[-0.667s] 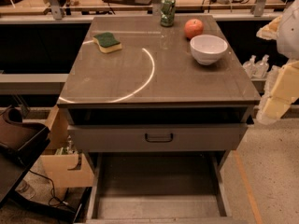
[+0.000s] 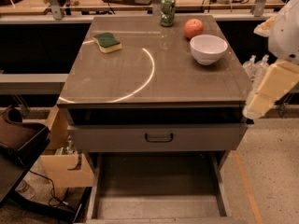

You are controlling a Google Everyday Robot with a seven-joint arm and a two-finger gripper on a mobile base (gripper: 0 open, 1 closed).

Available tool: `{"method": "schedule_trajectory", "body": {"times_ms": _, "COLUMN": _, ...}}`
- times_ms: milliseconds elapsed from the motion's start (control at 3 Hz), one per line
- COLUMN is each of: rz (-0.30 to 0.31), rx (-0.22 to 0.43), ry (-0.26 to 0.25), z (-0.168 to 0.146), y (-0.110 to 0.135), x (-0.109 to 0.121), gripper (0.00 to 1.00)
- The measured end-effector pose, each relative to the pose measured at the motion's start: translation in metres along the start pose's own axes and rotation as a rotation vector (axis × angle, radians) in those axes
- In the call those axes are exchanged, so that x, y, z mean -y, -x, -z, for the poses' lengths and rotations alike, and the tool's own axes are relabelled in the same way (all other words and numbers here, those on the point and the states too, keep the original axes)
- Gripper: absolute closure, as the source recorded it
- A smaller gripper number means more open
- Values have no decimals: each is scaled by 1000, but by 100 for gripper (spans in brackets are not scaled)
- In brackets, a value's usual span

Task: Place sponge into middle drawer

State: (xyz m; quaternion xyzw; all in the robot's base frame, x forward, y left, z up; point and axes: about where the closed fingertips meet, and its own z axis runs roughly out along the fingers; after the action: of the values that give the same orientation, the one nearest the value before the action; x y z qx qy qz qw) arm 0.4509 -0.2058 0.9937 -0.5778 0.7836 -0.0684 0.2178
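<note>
The sponge (image 2: 107, 42), dark green on top of pale yellow foam, lies flat on the back left of the cabinet top. The middle drawer (image 2: 159, 181) is pulled out at the bottom of the view, showing a bare grey floor and thin side walls. My arm comes in at the right edge, and its pale cream gripper (image 2: 267, 93) hangs beside the cabinet's right front corner. The gripper is far from the sponge and above and to the right of the open drawer. It holds nothing that I can see.
A white bowl (image 2: 208, 49), an orange-red apple (image 2: 193, 28) and a green can (image 2: 167, 10) stand on the back right of the top. A shut drawer front with a dark loop handle (image 2: 158, 137) sits above the open drawer. A cardboard box (image 2: 65, 167) and a dark object (image 2: 18, 143) are on the left.
</note>
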Motion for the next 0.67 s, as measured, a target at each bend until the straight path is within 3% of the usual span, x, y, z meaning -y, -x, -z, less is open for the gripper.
{"method": "schedule_trajectory", "body": {"times_ms": 333, "rz": -168, "rx": 37, "ry": -70, "z": -34, "y": 1, "x": 9, "gripper": 0}}
{"method": "schedule_trajectory", "body": {"times_ms": 667, "rz": -311, "rx": 103, "ry": -158, "z": -60, "y": 4, "x": 34, "gripper": 0}}
